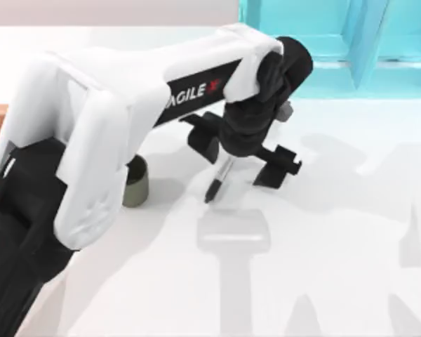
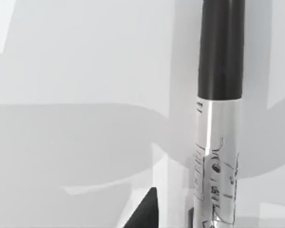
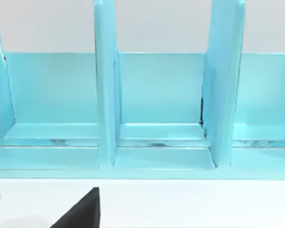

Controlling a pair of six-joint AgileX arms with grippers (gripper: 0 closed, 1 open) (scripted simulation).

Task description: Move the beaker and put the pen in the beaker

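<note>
A: Where is the left gripper (image 1: pixel 242 158) in the top view?

B: Just above the middle of the frame, at the end of the white left arm (image 1: pixel 126 119) that reaches in from the lower left. Its black fingers (image 1: pixel 274 168) spread to either side, and the pen (image 1: pixel 219 177) lies on the table between them.

A: So it grasps the pen?

B: The pen's upper end disappears under the wrist, and its black tip points down and to the left, on the white table (image 1: pixel 323 267). The jaws look set wide, though, so whether they clench the pen cannot be told from here.

A: What does the left wrist view add?

B: The pen (image 2: pixel 218 118) runs up the right part of the frame, black cap at the top, silver-white barrel with small print below. A dark finger (image 2: pixel 145 211) shows at the bottom edge, left of the barrel and apart from it.

A: And the beaker?

B: The beaker (image 1: pixel 135 184) stands upright on the table, left of centre in the top view, partly covered by the arm. It sits to the left of the pen's tip, apart from it.

A: The right gripper?

B: In the right wrist view a black finger (image 3: pixel 80 211) shows at the lower left, facing a turquoise rack (image 3: pixel 156 118) with upright dividers. Its jaw state cannot be told. The same rack (image 1: pixel 337 42) fills the top view's upper right corner.
</note>
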